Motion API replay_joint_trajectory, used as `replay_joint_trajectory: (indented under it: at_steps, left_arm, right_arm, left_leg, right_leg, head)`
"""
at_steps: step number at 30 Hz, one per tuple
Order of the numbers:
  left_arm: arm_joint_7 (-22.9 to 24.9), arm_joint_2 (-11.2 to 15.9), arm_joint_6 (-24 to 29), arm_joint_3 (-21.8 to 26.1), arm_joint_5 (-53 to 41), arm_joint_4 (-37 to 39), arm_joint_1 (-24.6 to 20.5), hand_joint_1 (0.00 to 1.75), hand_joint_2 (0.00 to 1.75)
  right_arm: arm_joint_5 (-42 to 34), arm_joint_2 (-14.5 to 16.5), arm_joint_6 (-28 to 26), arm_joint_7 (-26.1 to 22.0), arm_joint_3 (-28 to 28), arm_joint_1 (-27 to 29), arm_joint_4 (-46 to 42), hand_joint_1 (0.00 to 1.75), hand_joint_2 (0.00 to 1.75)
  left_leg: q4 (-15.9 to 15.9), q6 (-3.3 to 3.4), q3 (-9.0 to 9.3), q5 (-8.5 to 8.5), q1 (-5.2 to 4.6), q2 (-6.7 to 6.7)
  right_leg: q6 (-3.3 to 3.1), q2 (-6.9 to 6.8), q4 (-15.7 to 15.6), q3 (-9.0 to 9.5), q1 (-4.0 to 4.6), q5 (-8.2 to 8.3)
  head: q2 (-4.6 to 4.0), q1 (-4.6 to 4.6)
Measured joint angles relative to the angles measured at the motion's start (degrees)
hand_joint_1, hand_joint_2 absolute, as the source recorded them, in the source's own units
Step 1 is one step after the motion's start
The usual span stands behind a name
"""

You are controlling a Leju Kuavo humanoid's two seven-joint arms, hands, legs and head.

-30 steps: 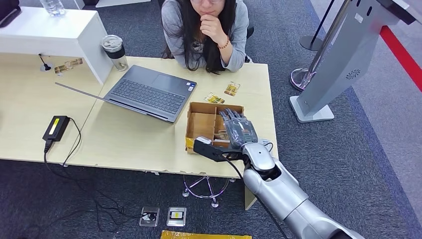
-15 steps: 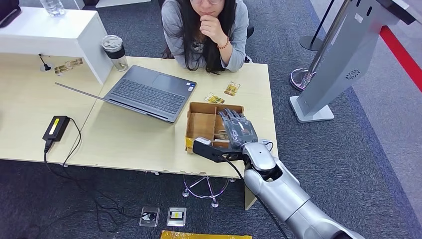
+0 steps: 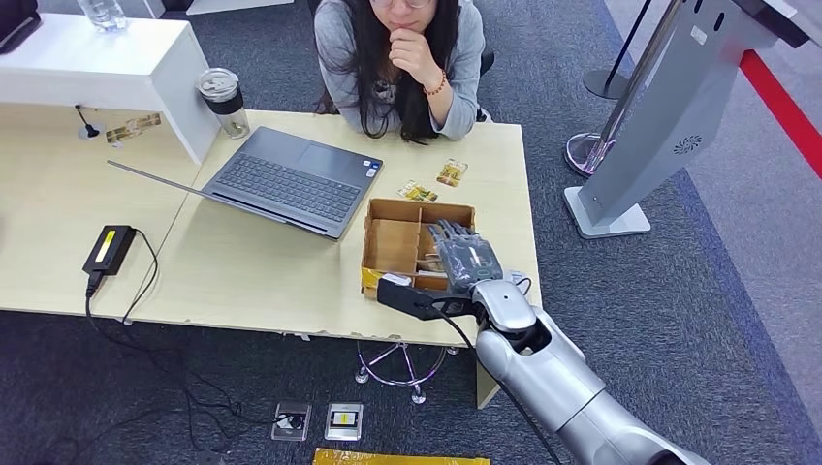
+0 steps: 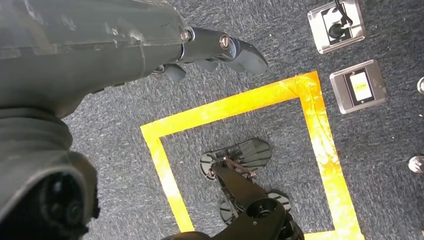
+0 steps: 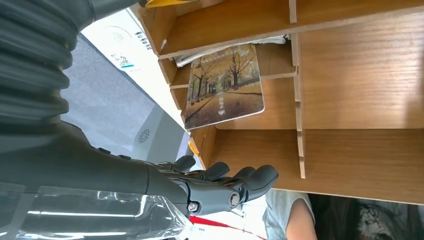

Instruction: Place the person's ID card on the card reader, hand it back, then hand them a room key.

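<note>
while poised over the wooden box (image 3: 393, 242), right hand (image 3: 465, 257) flat, fingers (image 5: 250, 178) apart, empty

Silver right arm (image 3: 543, 373), dark grey right hand (image 3: 467, 257), black cable, grey ribbed wrist cover

Room key card (image 5: 225, 85), autumn tree-avenue print, lying tilted in wooden divider box (image 3: 393, 242).

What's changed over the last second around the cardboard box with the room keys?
The right hand has drawn slightly back toward the robot over the divided cardboard box, holding nothing. The tree-picture card lies in the box untouched. The open grey laptop, the person and the two table cards stayed put.
</note>
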Motion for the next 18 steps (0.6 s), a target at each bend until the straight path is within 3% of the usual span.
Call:
replay_joint_trajectory:
  at_steps: [18]
  left_arm:
    - [-0.1, 0.2, -0.4, -0.7, -0.3, 0.0, 0.0, 0.00, 0.00]
  right_arm:
    - [-0.1, -1.2, 1.9, 0.8, -0.1, 1.5, -4.8, 0.00, 1.75]
  left_leg:
    - [0.0, 0.00, 0.00, 0.00, 0.00, 0.00]
  right_leg:
    - [0.00, 0.00, 0.0, 0.00, 0.00, 0.00]
  head:
    - [0.00, -0.01]
